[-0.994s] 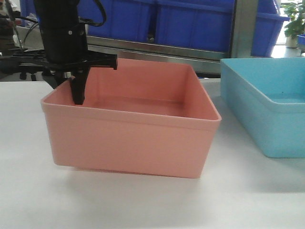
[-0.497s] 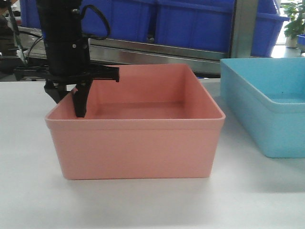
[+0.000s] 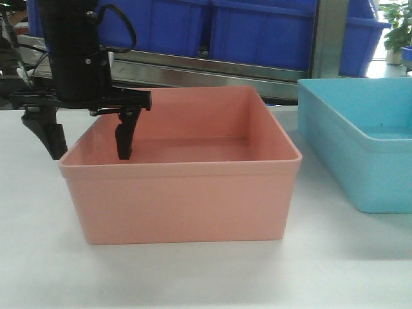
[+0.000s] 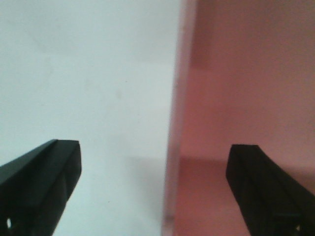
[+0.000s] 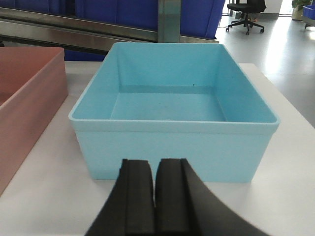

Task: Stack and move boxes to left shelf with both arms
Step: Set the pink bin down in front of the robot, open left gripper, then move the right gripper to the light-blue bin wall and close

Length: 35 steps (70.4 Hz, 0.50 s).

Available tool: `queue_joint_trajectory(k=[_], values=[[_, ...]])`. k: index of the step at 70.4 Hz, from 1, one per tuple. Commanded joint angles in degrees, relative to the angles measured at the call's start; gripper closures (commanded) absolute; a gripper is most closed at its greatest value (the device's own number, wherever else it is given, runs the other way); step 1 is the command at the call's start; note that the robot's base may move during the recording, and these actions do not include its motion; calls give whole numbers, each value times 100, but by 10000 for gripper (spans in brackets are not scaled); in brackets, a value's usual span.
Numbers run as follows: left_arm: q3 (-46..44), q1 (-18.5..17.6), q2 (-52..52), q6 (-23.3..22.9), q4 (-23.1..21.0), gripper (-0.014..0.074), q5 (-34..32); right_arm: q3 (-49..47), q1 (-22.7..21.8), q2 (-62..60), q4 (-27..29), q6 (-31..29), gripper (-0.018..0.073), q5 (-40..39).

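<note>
Front-facing view: pink tub [image 3: 183, 193] (smooth, rolled rim) stands upright.

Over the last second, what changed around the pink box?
The left gripper opened and let go of the pink box. Its fingers now straddle the box's left wall, one inside and one outside. The box was askew a second ago and has settled flat and square on the table. The blue box did not move.
</note>
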Motion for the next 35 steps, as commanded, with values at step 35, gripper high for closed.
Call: queue_joint_trajectory(k=[35], values=[[1021, 72, -3864, 1866, -208, 374, -686, -98, -38, -72, -12, -22, 524, -513]])
